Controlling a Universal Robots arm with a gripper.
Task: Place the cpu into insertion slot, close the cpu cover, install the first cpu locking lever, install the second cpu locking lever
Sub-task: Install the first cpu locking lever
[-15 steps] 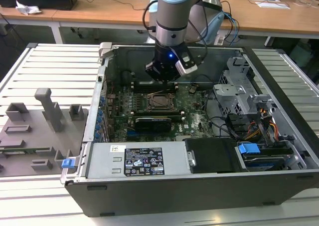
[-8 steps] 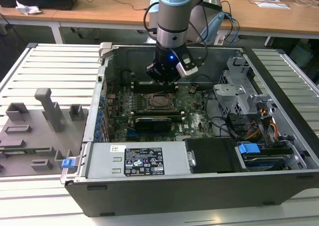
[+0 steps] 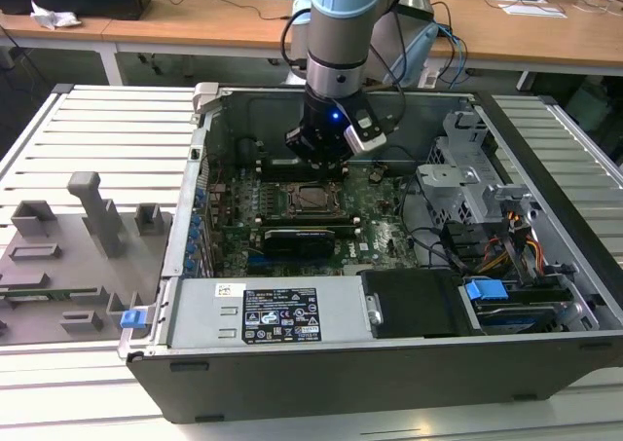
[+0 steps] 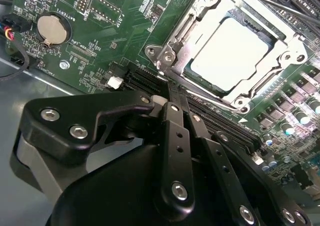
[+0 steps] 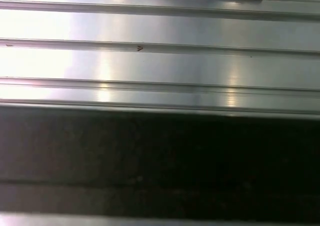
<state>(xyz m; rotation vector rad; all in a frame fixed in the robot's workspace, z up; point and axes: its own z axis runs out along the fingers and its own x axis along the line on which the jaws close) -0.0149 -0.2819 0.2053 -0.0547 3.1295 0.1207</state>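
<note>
The cpu [image 4: 231, 52] already sits in the slot [image 4: 175, 66], its pale top showing through the cut-out of the cover [image 4: 285, 49], which lies flat over it; so placing and closing look done, and the step in hand is judged to be the levers. In the second wrist view a thin silver lever [image 4: 200, 109] runs along the edge of the slot nearest the gripper, apparently not yet tucked under its catch, though that is hard to tell. The gripper [image 4: 172, 99] has its jaws together with nothing between them, the tips just beside the corner of the slot where a screw [image 4: 151, 51] stands, close to the lever. Seating the lever would call for a push down and sideways along the slot edge with the closed tips, kept clear of the card slot [image 4: 220, 126] lying beside the socket. In the exterior view the arm [image 3: 338, 32] comes down nearly upright into the open case [image 3: 545, 363], the gripper [image 3: 321, 164] just behind the slot [image 3: 313, 198], low over the green board [image 3: 384, 237]. The case stands on a ribbed metal counter [image 3: 107, 129].
</note>
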